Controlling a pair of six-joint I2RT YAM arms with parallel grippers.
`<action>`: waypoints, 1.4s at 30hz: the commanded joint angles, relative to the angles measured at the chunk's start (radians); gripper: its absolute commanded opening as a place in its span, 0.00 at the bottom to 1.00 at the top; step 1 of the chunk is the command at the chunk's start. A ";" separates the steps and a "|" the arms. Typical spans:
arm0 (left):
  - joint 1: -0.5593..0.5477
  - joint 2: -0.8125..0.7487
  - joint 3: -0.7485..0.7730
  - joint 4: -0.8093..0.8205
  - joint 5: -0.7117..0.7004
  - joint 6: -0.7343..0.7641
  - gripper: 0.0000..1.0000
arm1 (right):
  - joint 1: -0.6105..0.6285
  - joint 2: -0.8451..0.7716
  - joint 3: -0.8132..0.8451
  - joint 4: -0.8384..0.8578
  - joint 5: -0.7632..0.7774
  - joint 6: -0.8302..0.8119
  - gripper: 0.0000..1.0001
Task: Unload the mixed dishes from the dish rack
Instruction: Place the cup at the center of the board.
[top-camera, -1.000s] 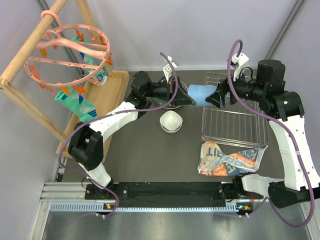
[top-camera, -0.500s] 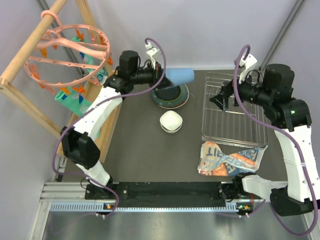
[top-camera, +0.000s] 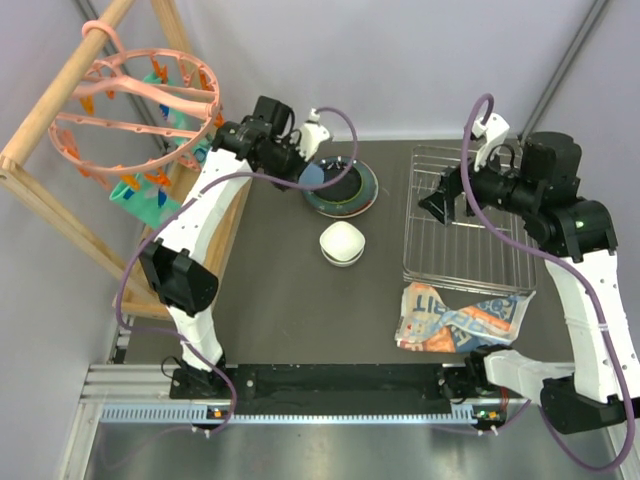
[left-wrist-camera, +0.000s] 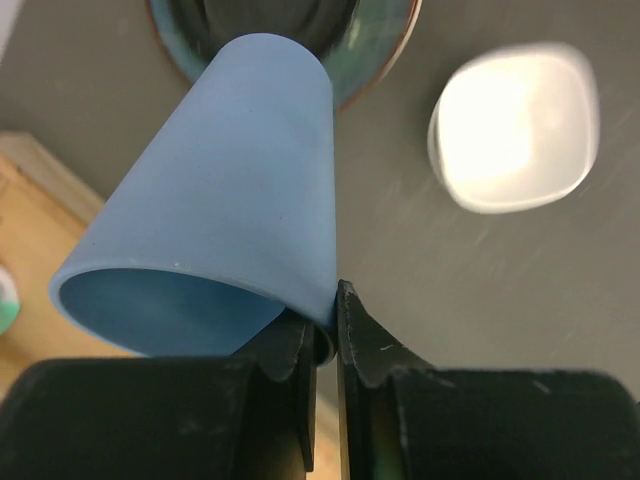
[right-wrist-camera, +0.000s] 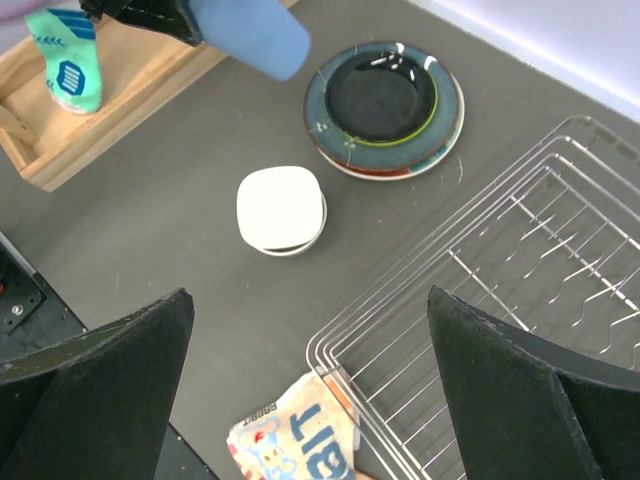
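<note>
My left gripper (top-camera: 303, 168) is shut on the rim of the light blue cup (top-camera: 317, 176), holding it tilted in the air over the left edge of the plate stack. In the left wrist view the gripper (left-wrist-camera: 335, 305) pinches the cup (left-wrist-camera: 220, 180) by its wall. The stack (top-camera: 345, 192) has a dark teal speckled plate at the bottom, with lime-green and pink rims showing. Small white bowls sit stacked in front of it. My right gripper (top-camera: 437, 203) is open and empty above the left edge of the silver wire dish rack (top-camera: 470, 250), which holds no dishes.
A printed orange-blue-white packet (top-camera: 460, 318) lies against the rack's near edge. A wooden frame with a pink clip ring (top-camera: 140, 100) stands at the far left, over a wooden tray (top-camera: 228, 185), with teal socks hanging from the ring.
The cup passed from between both grippers to my left gripper alone, which swung it left over the plate stack's edge. My right gripper let go and stayed over the rack.
</note>
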 joint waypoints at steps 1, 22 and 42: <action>-0.024 0.007 0.045 -0.169 -0.166 0.190 0.00 | 0.005 -0.026 -0.022 0.040 -0.020 -0.010 0.99; -0.104 0.151 -0.035 -0.268 -0.360 0.406 0.00 | 0.005 -0.068 -0.076 0.046 -0.022 -0.015 0.99; -0.130 0.255 -0.006 -0.246 -0.354 0.449 0.00 | 0.005 -0.092 -0.103 0.048 -0.034 -0.021 0.99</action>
